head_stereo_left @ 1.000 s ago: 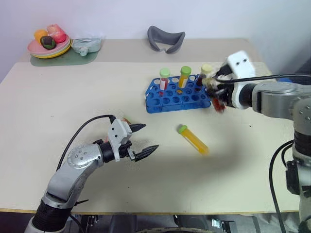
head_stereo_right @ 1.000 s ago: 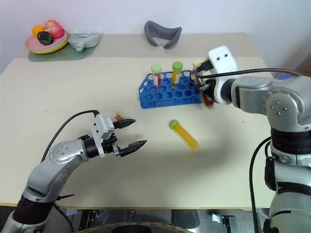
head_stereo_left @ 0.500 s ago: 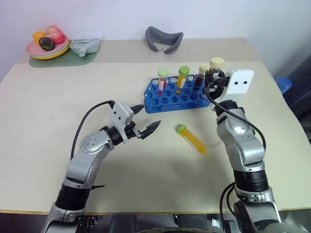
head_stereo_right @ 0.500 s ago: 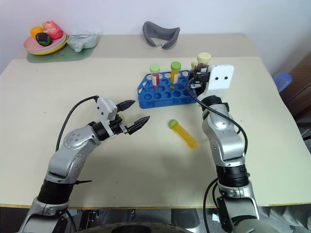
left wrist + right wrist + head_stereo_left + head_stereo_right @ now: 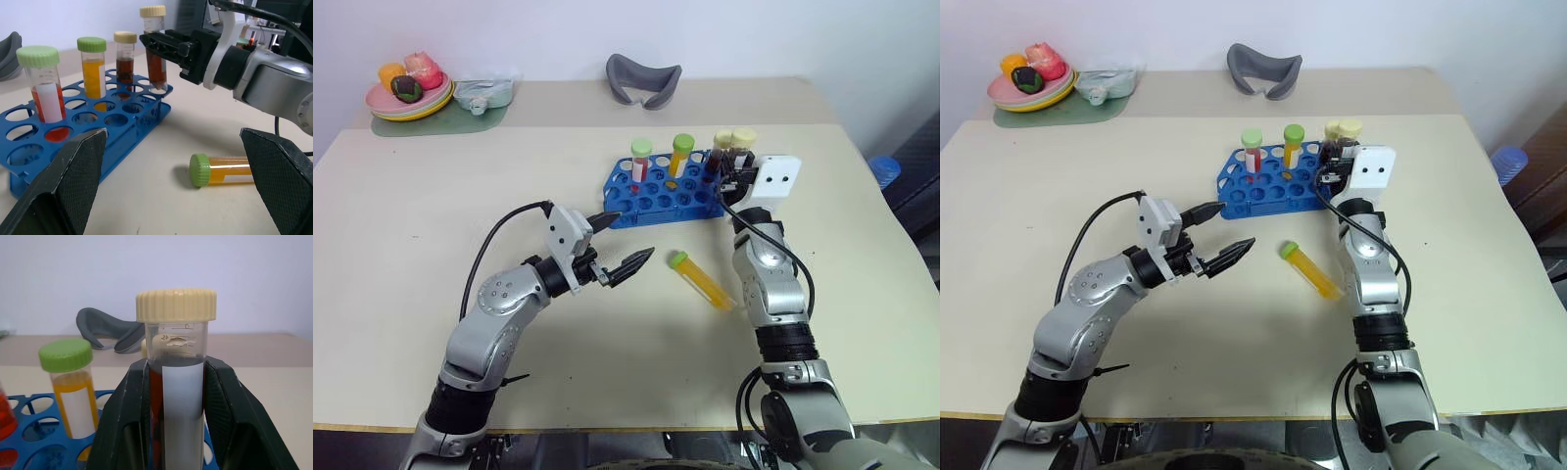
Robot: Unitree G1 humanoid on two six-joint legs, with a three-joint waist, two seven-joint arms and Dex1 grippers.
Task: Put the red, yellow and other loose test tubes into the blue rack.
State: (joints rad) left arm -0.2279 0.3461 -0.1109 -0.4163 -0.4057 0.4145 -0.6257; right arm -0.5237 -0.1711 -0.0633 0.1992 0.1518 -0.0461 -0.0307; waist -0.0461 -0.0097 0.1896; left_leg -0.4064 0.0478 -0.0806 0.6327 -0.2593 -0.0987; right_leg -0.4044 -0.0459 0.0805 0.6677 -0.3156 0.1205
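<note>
right gripper just swung round, pinching the brown tube over the blue rack centre-right; left gripper spread, yellow tube next.

Beige table set against a plain pale wall. Far edge: green mat bearing a pink plate of toy fruit, and a grey curved headrest-like object. Even, diffuse lighting.

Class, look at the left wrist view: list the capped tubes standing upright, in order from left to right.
red tube with green cap → yellow-orange tube with green cap → dark brown tube with pale-yellow cap standing in the blue rack → dark brown tube held by the right gripper
</note>
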